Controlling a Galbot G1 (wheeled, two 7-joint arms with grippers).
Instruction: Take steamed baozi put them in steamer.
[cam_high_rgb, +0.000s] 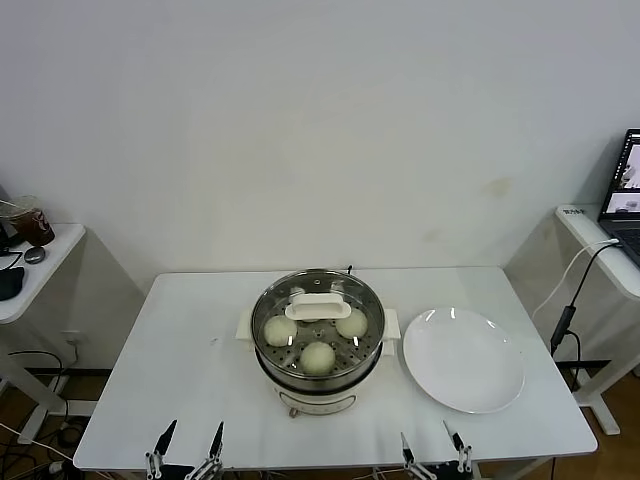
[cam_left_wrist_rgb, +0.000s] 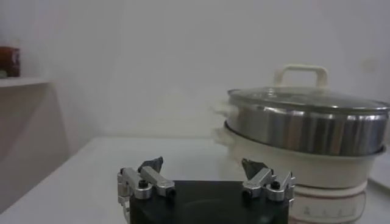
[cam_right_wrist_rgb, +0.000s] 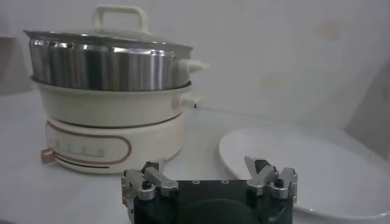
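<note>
A: Where is the steamer?

B: The round, shiny stainless-steel steamer (cam_high_rgb: 318, 340) on its cream-white electric base sits at the centre of the head view, on the white rectangular table (cam_high_rgb: 180, 370). A round glass lid with a white handle (cam_high_rgb: 318, 306) covers it.

A: And the baozi?

B: Three small, smooth, cream-white steamed baozi (cam_high_rgb: 317, 357) show through the lid, lying on the perforated tray inside: one to the left, one to the right, one nearest the lower edge. The handle hides whatever lies behind it.

A: What else is on the table?

B: A flat, round white plate (cam_high_rgb: 463, 358), right of centre, just beside the steamer and apart from it.

A: The grippers?

B: Both hang at the bottom edge of the head view. The left gripper (cam_high_rgb: 187, 440) is at the lower left, its fingers spread wide and holding nothing. The right gripper (cam_high_rgb: 431, 442) is at the lower right, likewise spread and holding nothing. Each is well apart from the steamer.

A: Any writing to read?

B: In the right wrist view the base carries an oval-outlined control panel (cam_right_wrist_rgb: 88, 148) with a row of small marks, too small to read. No brand can be made out.

A: Anything beyond the table?

B: An open laptop (cam_high_rgb: 627, 195) on a side desk at the right edge, and a brownish glass container (cam_high_rgb: 30, 222) on another desk at the left edge.
</note>
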